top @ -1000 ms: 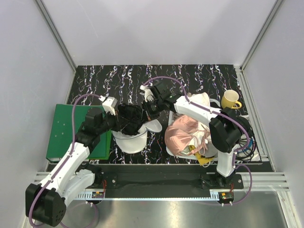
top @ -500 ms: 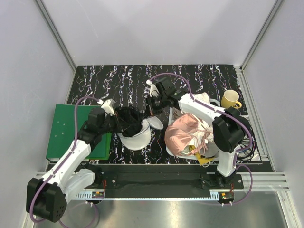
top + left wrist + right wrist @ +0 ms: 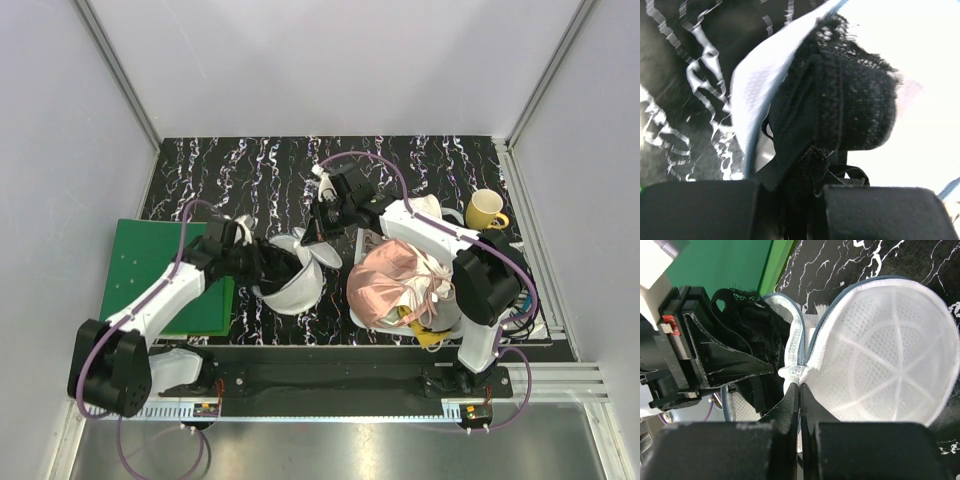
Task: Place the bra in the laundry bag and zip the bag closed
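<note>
**Insertion stage, both wrist views.** The left gripper (image 3: 805, 192) is almost closed, its fingers pinching a bunched fold of the bra (image 3: 850, 110). The black lace cup bulges just ahead of the fingertips. It rests against the white mesh of the laundry bag (image 3: 757, 85), at the bag's mouth and seemingly partly inside.

The right gripper (image 3: 799, 390) is fully closed on the bag's rim, nipped right at its fingertips. The ribbed round panel stands open to one side of the fingers, and the bra and the left gripper lie on the other.

*Handling.* The bra looks light and limp, so it will sag and fold instead of sliding. Its lace and thin straps are likely to snag on the mesh or trail across the zip line. A hold on the gathered middle, as here, probably carries the straps along best.

The bag is floppy mesh, firmer only along the zipped rim, so the rim is the sensible place to grip. The zip pull cannot be made out.
</note>
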